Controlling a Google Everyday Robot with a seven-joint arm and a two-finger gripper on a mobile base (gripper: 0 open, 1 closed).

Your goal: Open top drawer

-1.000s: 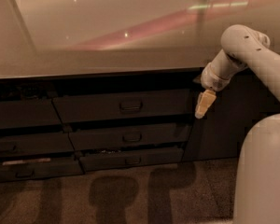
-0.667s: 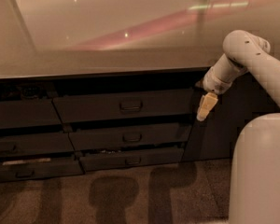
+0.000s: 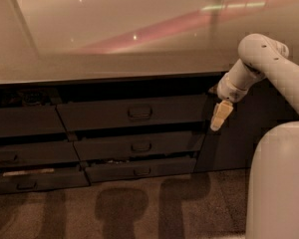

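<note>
The robot's white body (image 3: 281, 183) fills the lower right corner, nearest the camera; beyond it lies brownish carpet (image 3: 139, 208), crossed by dark upright shadows (image 3: 182, 203); behind the carpet stands a dark cabinet of drawers. In the right stack the bottom drawer (image 3: 139, 171) is the narrowest, the middle drawer (image 3: 139, 146) a little wider, and the top drawer (image 3: 132, 112) widest and tallest, directly under the worktop edge; its small loop handle (image 3: 139, 112) sits at the centre of the flat front; a dark gap runs above the front, and nothing of its inside can be made out. The left stack (image 3: 25, 148) has shorter fronts; a pale strip (image 3: 27, 172) shows in the gap above its lowest front; what it is cannot be told. The pincer (image 3: 218, 117), pale and pointing downward, hangs just beside the right end of the top drawer's front, well apart from the handle; whether it is open or closed cannot be told, nor whether it touches the front. The white arm (image 3: 264, 63) bends down to it from the right; farthest back the glossy worktop (image 3: 114, 34) carries pinkish reflections.
</note>
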